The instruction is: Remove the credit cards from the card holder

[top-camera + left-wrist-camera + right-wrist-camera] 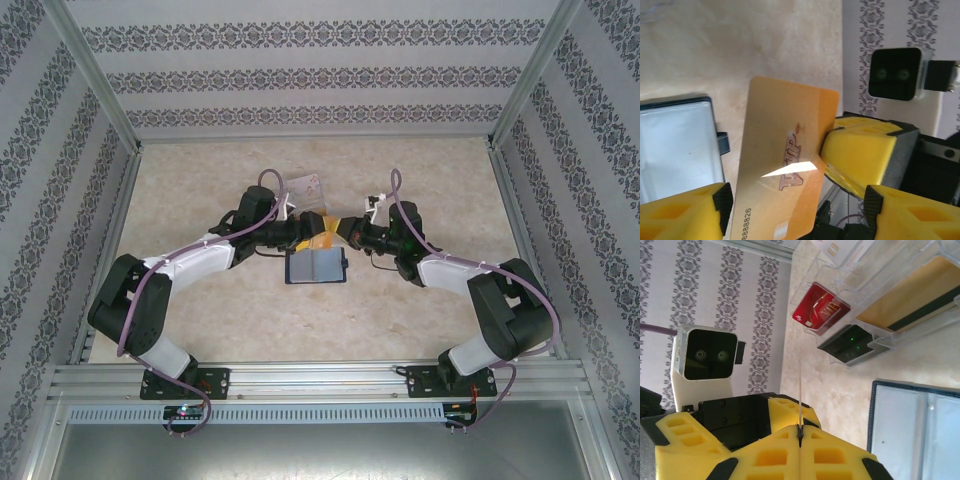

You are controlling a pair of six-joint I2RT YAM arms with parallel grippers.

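Yellow right fingers [775,445] clamped on glossy orange-gold rectangular card [785,150]; left fingers [685,212] apart around it; open navy card holder [915,430] below clear plastic rack [880,342].

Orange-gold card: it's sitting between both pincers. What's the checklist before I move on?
1. Right pincer shut on orange-gold card: ok.
2. Left pincer open: ok.
3. Left fingers clear of the card: cannot tell.
4. Red card and black card seated in clear rack: ok.
5. Free rack slot: cannot tell.
6. Card holder sleeves empty: cannot tell.
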